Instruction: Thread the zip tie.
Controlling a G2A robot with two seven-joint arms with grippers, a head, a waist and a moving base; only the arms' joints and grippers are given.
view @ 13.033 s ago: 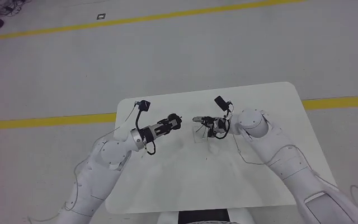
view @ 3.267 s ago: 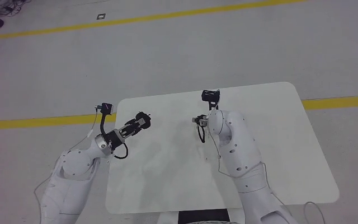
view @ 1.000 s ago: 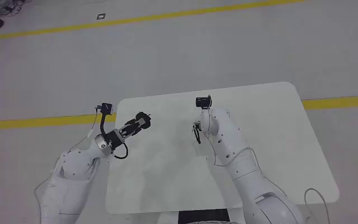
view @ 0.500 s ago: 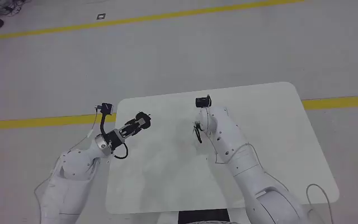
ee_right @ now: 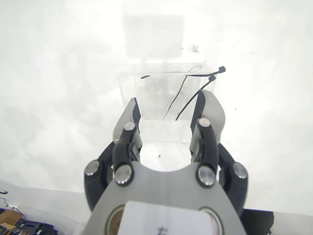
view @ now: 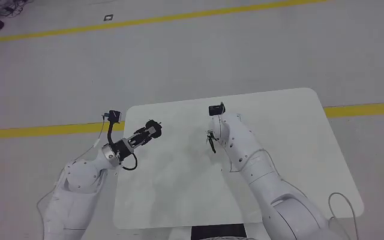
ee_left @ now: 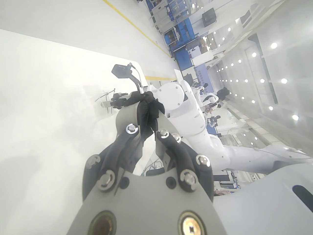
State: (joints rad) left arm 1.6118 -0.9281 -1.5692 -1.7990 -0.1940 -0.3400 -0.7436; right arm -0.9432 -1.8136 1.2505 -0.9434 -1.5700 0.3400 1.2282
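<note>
Jaws wide open on the right gripper (ee_right: 167, 97) (view: 211, 139), holding nothing, hanging over a clear box (ee_right: 127, 91) on the white counter (view: 288, 156). Black zip ties (ee_right: 195, 97) lie across the box just ahead of those open jaws. Their heads sit beyond one fingertip, and one strap runs close by that fingertip; can't tell if it touches. Looks like two or three ties, with straps crossing. Jaws on the left gripper (ee_left: 149, 106) (view: 153, 127) are pressed together on a black piece (ee_left: 152, 102), maybe a zip tie, too bunched to say. These jaws are near the counter's edge, well apart from the box and the right jaws.
</note>
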